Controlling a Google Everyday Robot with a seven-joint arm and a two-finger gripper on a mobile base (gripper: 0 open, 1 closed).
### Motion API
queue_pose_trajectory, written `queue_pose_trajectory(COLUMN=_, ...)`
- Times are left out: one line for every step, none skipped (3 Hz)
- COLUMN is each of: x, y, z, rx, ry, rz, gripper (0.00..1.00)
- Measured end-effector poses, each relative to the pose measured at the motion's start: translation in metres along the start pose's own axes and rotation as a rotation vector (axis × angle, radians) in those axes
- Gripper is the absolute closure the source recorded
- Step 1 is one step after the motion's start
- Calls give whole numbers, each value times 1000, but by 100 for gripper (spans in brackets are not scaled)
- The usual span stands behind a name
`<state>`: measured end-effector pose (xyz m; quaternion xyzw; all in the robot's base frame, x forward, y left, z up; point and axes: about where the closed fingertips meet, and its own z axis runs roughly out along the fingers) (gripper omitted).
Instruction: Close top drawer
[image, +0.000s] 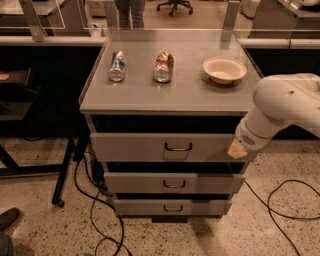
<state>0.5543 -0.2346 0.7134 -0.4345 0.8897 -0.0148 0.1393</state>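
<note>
In the camera view, my gripper sat at the end of my white arm, low against the right end of the wide grey metal top drawer. Only its tan tip showed past the wrist, so I could not tell whether it was clenched or released. The drawer was the uppermost of three fronts, with its small dark wire loop handle at centre. A dark gap showed between its front panel and the grey cabinet surface above. The two shallower grey drawer fronts lay below it. On the surface a blue-and-silver can and a brown can lay on their sides about evenly spaced in a row with a cream round bowl standing at the right. Black cables trailed over the speckled floor.
</note>
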Motion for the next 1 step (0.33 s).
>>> queue_pose_trajectory(x=34, y=33, z=-34, rx=-122, ry=10, rz=35, gripper=100)
